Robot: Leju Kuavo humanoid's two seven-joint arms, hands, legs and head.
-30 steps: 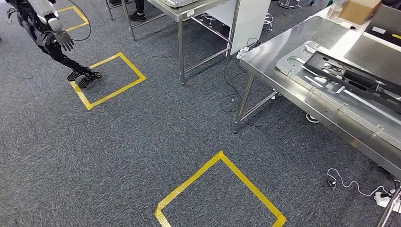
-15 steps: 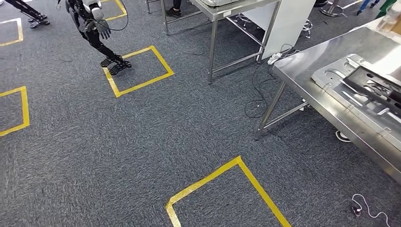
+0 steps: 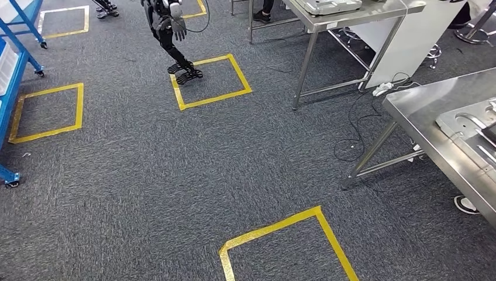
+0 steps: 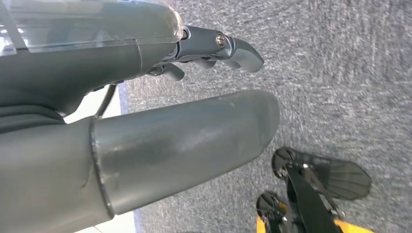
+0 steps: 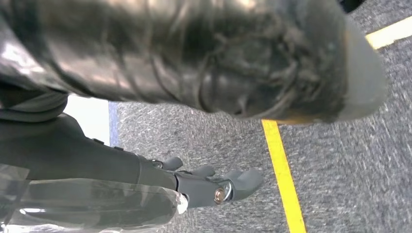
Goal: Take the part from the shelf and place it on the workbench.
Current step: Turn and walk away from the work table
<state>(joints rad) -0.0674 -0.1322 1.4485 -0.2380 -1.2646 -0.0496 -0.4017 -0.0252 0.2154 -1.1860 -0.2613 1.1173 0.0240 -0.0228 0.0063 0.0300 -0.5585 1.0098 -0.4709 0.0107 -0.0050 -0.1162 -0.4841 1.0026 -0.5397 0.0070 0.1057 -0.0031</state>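
The shiny steel desk (image 3: 421, 126) stands at the right side of the grey carpet floor (image 3: 175, 175). A flat grey metal part (image 3: 471, 126) lies on top of that desk, near its far right end. A blue metal shelf frame on wheels (image 3: 14, 76) stands far from the desk, across the floor. Between the desk and the blue frame there are yellow tape squares (image 3: 210, 82) stuck on the carpet. Another robot's dark legs (image 3: 175, 52) stand at one yellow square, well away from the desk. A second steel table (image 3: 351, 17) stands behind the desk, and black cables (image 3: 357, 126) lie on the carpet just beside the desk's leg.

The left hand (image 4: 145, 126) hangs over the carpet; its fingers (image 4: 233, 48) are apart and hold nothing. The right hand (image 5: 160, 189) hangs over the carpet too; its fingers (image 5: 233, 182) are spread a little and hold nothing.
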